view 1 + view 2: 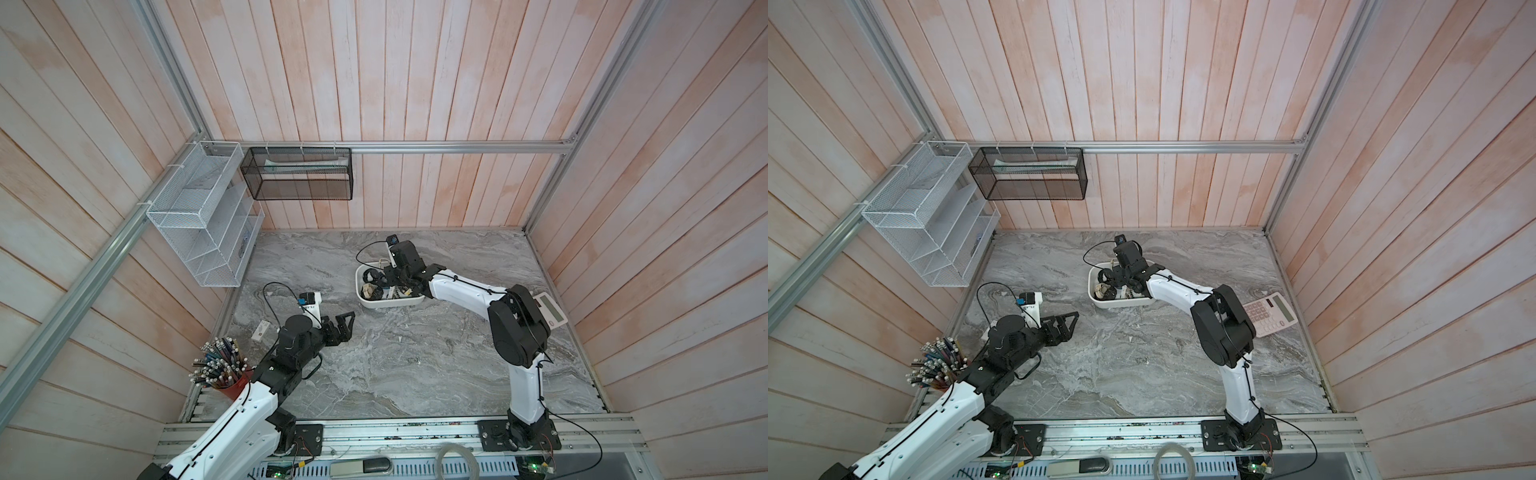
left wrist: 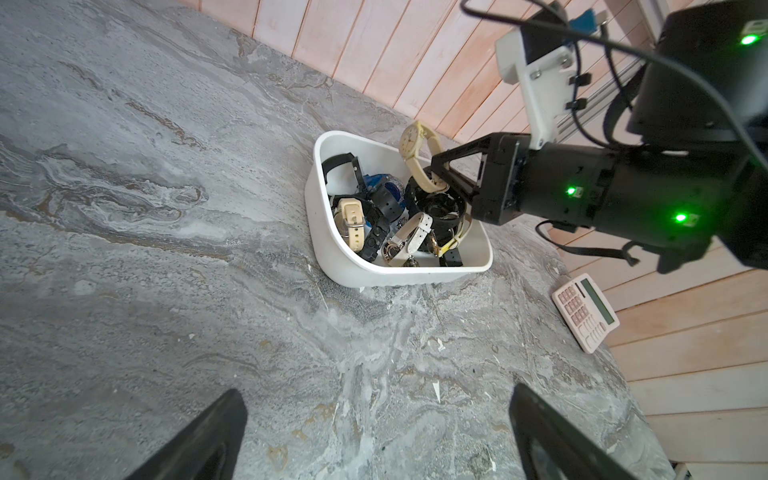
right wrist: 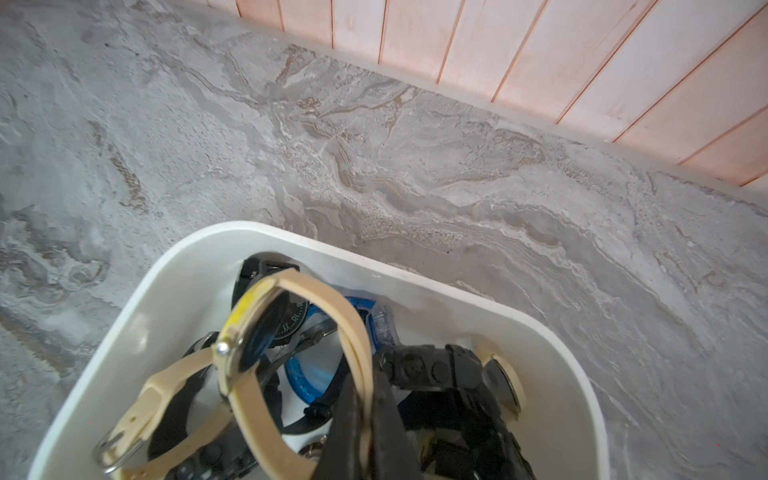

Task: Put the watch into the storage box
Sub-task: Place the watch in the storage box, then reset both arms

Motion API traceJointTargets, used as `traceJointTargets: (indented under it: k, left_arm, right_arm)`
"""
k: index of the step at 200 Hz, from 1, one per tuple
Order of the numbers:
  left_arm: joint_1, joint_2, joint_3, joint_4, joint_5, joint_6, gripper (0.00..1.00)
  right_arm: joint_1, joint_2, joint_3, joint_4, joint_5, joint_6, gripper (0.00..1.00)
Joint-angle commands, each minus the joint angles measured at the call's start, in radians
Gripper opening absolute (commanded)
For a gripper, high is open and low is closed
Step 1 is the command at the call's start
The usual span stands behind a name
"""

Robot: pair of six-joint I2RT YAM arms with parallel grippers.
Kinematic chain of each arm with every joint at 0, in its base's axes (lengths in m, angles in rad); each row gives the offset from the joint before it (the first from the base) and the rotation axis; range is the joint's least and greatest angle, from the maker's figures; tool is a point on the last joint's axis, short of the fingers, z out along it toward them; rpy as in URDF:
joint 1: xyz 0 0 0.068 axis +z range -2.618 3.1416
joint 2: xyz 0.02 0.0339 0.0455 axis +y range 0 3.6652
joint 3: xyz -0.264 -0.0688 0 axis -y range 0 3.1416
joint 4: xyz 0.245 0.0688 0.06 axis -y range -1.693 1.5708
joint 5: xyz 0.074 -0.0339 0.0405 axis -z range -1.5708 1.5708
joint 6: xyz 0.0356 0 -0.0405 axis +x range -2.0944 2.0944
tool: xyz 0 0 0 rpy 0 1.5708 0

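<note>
Hanging by its strap from the right claw [image 2: 438, 170], the cream watch [image 2: 411, 139] was over the inside of the storage box [image 2: 353, 270], not let go. That claw was pinched shut on the strap. The box held a pile of other watches [image 2: 374, 216]: black, blue, cream. It sat on the tabletop [image 2: 166, 270] toward the back wall. The left claw [image 1: 348, 326] was wide open and empty, hovering well apart from the box. A pink calculator [image 2: 586, 311] lay near the right wall.
</note>
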State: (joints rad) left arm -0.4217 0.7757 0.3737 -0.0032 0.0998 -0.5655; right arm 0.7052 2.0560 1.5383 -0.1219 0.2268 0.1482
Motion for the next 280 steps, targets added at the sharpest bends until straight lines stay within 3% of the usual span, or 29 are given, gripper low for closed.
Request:
traceJointTargets:
  k: [1, 25, 62, 81, 97, 146, 153, 193, 209, 239, 265, 280]
  left_arm:
    - [-0.002, -0.021, 0.0, -0.015, -0.006, -0.001, 1.0]
    - [-0.002, -0.035, -0.001, -0.034, -0.027, -0.003, 1.0]
    - [-0.002, -0.061, 0.001, -0.047, -0.047, 0.008, 1.0]
    - [-0.002, -0.064, 0.016, -0.06, -0.055, 0.017, 1.0]
    - [-0.002, -0.07, 0.018, -0.061, -0.055, 0.022, 1.0]
    - [-0.002, -0.097, 0.017, -0.067, -0.076, 0.048, 1.0]
    - [-0.002, -0.1, 0.021, -0.067, -0.087, 0.058, 1.0]
    - [-0.001, -0.139, 0.051, -0.024, -0.274, 0.171, 1.0]
    - [-0.001, -0.165, 0.007, 0.074, -0.4, 0.242, 1.0]
    - [0.0, -0.148, -0.131, 0.349, -0.583, 0.45, 1.0]
    - [0.014, -0.051, -0.256, 0.672, -0.653, 0.637, 1.0]
    - [0.078, 0.052, -0.282, 0.787, -0.628, 0.643, 1.0]
  right_arm:
    - [-0.005, 0.033, 0.043, -0.01, -0.003, -0.022, 0.0]
    - [-0.004, 0.014, 0.046, -0.02, -0.013, -0.03, 0.29]
    - [-0.014, -0.107, 0.024, 0.004, -0.064, -0.02, 0.47]
    - [-0.022, -0.181, -0.012, 0.01, -0.094, -0.015, 0.72]
    - [-0.033, -0.272, -0.142, 0.103, -0.127, 0.004, 0.82]
    - [-0.045, -0.523, -0.524, 0.371, -0.115, 0.035, 0.93]
    - [-0.048, -0.548, -0.553, 0.374, -0.091, 0.042, 0.98]
    - [-0.143, -0.797, -0.847, 0.47, 0.127, 0.079, 0.98]
    - [-0.196, -0.895, -0.969, 0.532, 0.266, 0.057, 0.98]
    - [-0.258, -0.968, -1.169, 0.771, 0.469, -0.126, 0.98]
    - [-0.341, -0.915, -1.275, 0.969, 0.47, -0.207, 0.98]
    - [-0.403, -0.854, -1.327, 1.108, 0.426, -0.215, 0.98]
